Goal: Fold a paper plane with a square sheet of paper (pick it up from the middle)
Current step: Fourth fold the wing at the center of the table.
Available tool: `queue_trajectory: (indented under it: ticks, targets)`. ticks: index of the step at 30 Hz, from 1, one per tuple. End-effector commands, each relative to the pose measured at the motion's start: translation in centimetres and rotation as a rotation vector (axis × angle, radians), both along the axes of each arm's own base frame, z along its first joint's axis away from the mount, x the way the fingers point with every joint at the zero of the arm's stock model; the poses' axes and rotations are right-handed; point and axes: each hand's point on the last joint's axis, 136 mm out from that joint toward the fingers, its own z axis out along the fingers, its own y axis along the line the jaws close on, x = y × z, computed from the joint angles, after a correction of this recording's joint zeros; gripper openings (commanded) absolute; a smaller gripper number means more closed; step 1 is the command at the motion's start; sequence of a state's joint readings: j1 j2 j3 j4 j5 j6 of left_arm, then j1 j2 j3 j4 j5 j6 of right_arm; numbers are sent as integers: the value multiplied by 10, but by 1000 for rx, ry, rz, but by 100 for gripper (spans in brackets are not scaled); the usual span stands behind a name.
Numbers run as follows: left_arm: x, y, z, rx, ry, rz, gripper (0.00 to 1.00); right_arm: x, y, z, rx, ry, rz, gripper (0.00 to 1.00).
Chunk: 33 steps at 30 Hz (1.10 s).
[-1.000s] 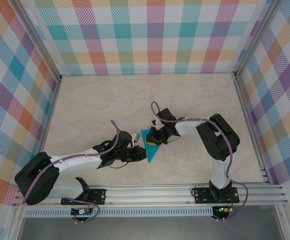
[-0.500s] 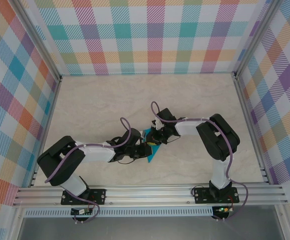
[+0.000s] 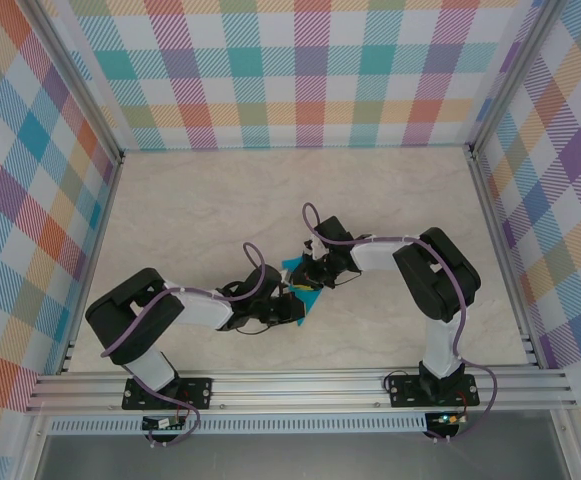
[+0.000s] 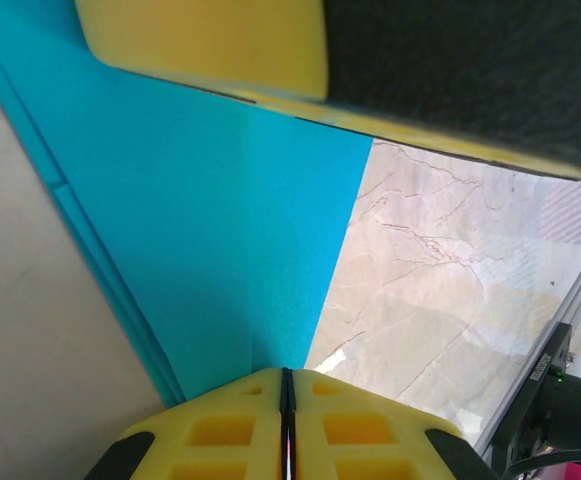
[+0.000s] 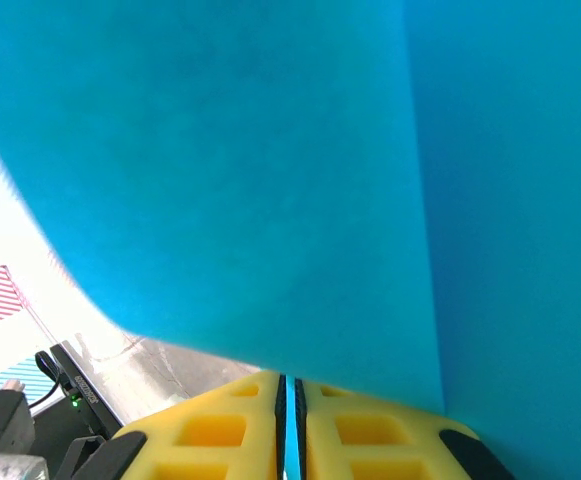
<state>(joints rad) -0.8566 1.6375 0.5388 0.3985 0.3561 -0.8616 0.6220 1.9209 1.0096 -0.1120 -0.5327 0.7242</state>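
Moved: the left arm [image 3: 185,305] has swung in toward the middle since the earlier frame, its elbow drawn up, and its jaws now sit on the paper instead of short of it; the right arm [image 3: 410,255] has kept its place.
Counter: the pale marbled counter [image 3: 200,210] carries the work at its middle, between the two wrists.
Paper plane, place: the paper plane [image 3: 311,297] lies low over the counter, held from both sides and largely covered from above.
Paper plane, heading: long axis roughly far-to-near, a little tilted; the narrow end seems to face the arm bases – hard to be sure with so much hidden.
Left gripper: the left gripper [image 4: 286,372] has its jaws pressed together, the layered teal edge running right into the seam, so apparently pinched there.
Right gripper: the right gripper [image 5: 288,378] is clamped on the paper, teal showing in the slit.
Progress: layered folds and a tapered outline are in – I judge it well along, with creasing and the lift from the middle left.
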Motion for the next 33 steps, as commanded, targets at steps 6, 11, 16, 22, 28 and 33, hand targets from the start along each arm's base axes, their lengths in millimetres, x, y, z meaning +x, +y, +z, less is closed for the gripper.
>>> queue_trajectory:
  ticks: [6,11,16,22,28,33]
  targets:
    - [-52,14,-37,75,155,-80,10,-18,-29,-46,-157,78,-32,14]
    - [-63,19,-41,90,177,-99,10,-19,-32,-48,-166,80,-36,14]
    - [-77,16,-37,99,176,-154,10,-19,-32,-49,-172,82,-44,14]
    - [-75,27,-24,123,128,-133,10,-17,-35,-52,-179,91,-85,13]
    - [-48,50,16,144,-7,0,13,-17,-39,-56,-197,101,-180,13]
    - [-25,87,36,142,-32,164,16,-21,-43,-57,-228,105,-275,14]
